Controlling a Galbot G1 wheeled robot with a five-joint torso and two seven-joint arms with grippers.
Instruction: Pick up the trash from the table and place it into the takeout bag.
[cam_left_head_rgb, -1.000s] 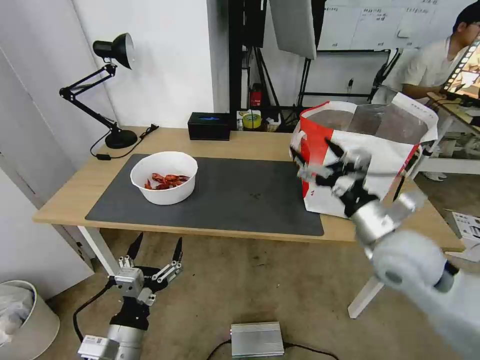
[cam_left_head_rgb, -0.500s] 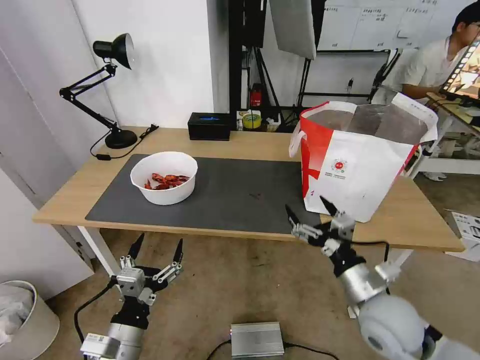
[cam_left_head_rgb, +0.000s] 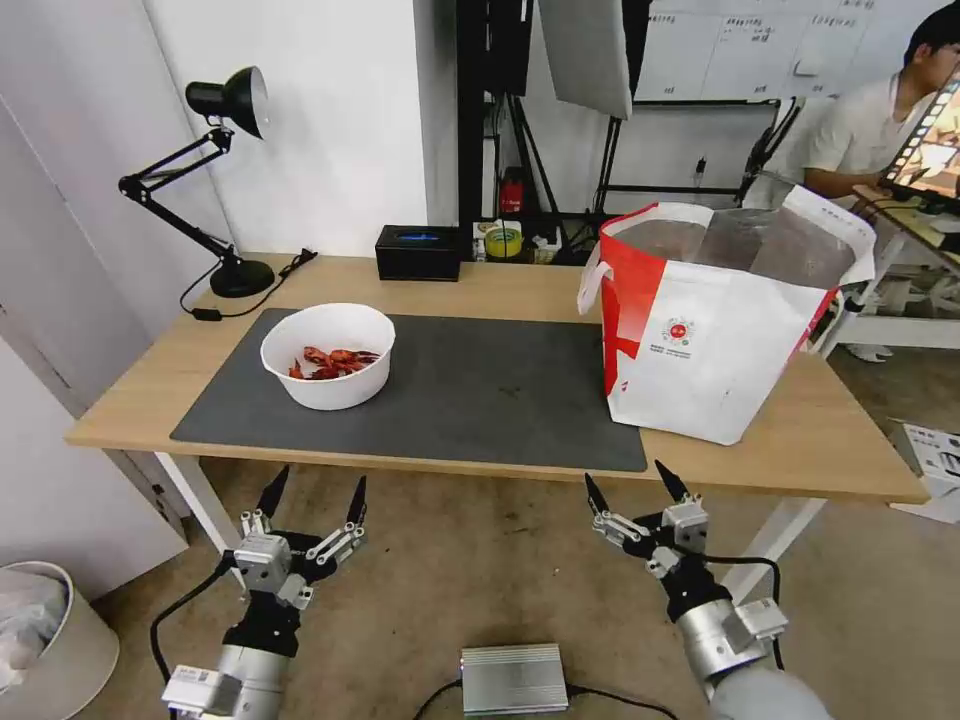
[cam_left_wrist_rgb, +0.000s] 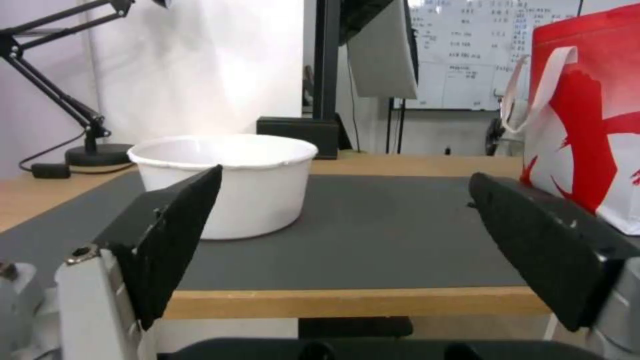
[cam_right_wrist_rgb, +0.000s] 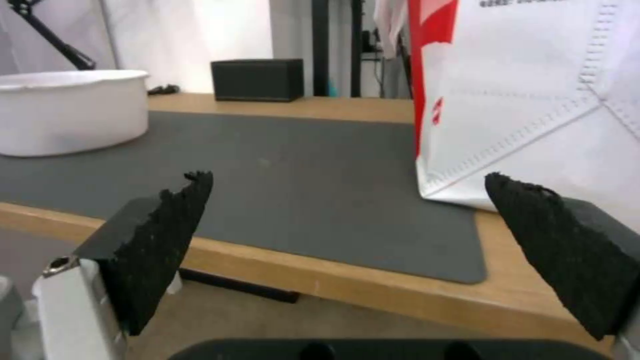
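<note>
Light-wood worktop (cam_left_head_rgb: 500, 285) carries a dark mat (cam_left_head_rgb: 480, 390). On the mat, at about 9 o'clock, stands the bowl (cam_left_head_rgb: 328, 355) with red shells inside. At 3 o'clock stands the bag (cam_left_head_rgb: 715, 325), upright and open on top. Both claws hang below the front edge of the worktop: the left claw (cam_left_head_rgb: 312, 496) at 7 o'clock, the right claw (cam_left_head_rgb: 632, 487) at 5 o'clock. Each is wide open and holds nothing.

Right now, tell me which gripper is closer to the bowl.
The left gripper, open below the table's front edge, hangs almost straight in front of the bowl. The right gripper, also open, hangs farther along, near the takeout bag.
</note>
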